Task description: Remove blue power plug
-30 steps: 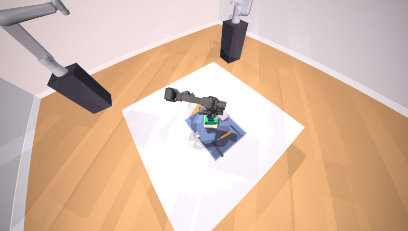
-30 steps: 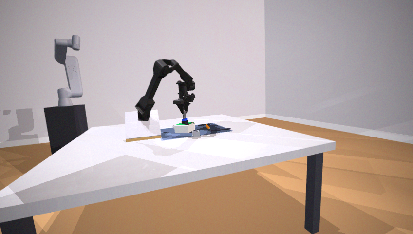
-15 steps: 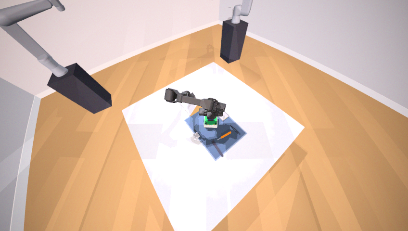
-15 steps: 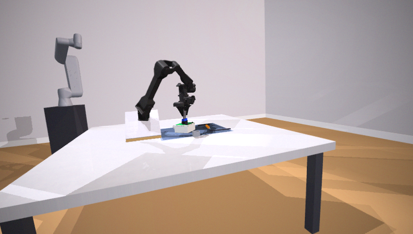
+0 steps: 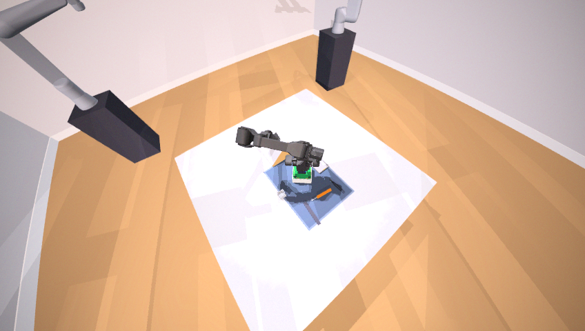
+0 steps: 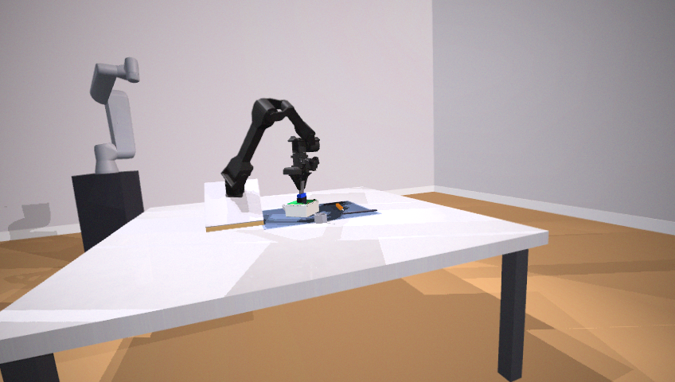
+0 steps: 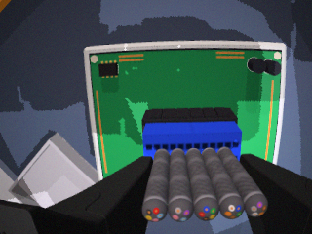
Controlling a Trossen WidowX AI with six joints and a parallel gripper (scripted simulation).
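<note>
The blue power plug point(image 7: 192, 134) point(image 6: 302, 195) sits at the black socket point(image 7: 190, 115) on the green circuit board point(image 7: 166, 88) point(image 5: 301, 176). Several thick grey cables run up from the plug toward the wrist camera. My gripper point(image 7: 197, 167) point(image 6: 302, 191) points down over the board and is shut on the plug, one black finger at each end of it. Cables and fingers hide the plug's near side, and how deep it sits cannot be told. The grey tray point(image 7: 75, 155) point(image 5: 323, 167) lies beside the board, at the lower left in the wrist view and partly behind the arm in the top view.
The board rests in a white box point(image 6: 300, 209) on a blue mat point(image 5: 310, 225). An orange-handled tool point(image 5: 324, 192) point(image 6: 339, 206) and a dark bar point(image 5: 312, 214) lie on the mat. A small grey block point(image 5: 281, 194) point(image 6: 321, 218) stands at the mat's edge.
</note>
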